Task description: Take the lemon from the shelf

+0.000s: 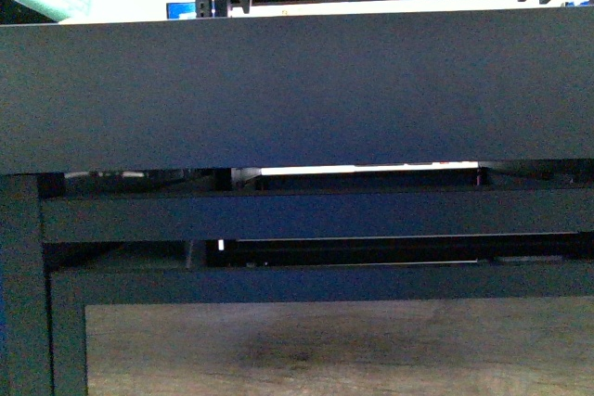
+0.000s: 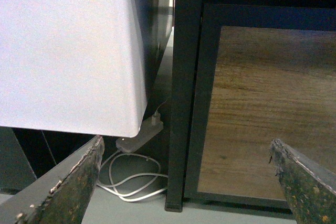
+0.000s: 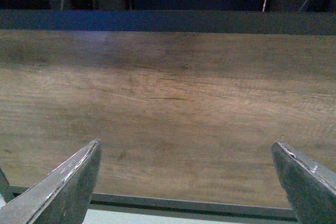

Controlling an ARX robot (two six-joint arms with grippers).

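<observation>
Facing the shelf (image 1: 297, 90) low down, both grippers spread and empty.
Its dark tray front fills the front view, with black rails and a wood panel (image 1: 334, 350) beneath. The left gripper (image 2: 186, 148) hangs with fingers wide apart before a black shelf post, near a white power strip (image 2: 137, 140) and coiled cable (image 2: 131, 184) on the floor. The right gripper (image 3: 186, 146), fingers equally released, faces the wood panel. The lemon shows in no view; its place cannot be told.

A white power strip (image 2: 137, 139) lies on the floor (image 2: 142, 211) beside a coiled white cable (image 2: 131, 182), near a large white panel (image 2: 68, 51).
</observation>
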